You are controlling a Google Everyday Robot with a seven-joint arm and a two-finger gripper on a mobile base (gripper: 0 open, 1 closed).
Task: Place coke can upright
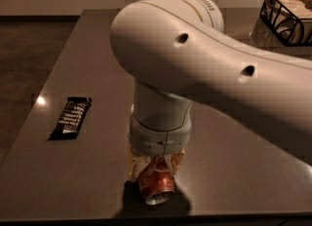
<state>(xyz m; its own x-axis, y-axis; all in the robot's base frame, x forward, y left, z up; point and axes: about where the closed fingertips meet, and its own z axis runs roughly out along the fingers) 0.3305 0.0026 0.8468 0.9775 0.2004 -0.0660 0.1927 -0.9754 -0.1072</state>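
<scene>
One dark grey table [87, 171] fills the view, with brown floor [29, 49] on the left. A black snack bar [70, 117] lies on the left side of the table, its white lettering unreadable. Near the front edge the coke can [156, 183] lies on its side, silver end forward, script illegible. The gripper [155, 169] points straight down, closing around it. The white arm [195, 59] reaches in from the right, below a wire basket [287, 10].

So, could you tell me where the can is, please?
In the camera view, the can sits near the table's front edge, directly under the gripper; the snack bar lies further left.
</scene>
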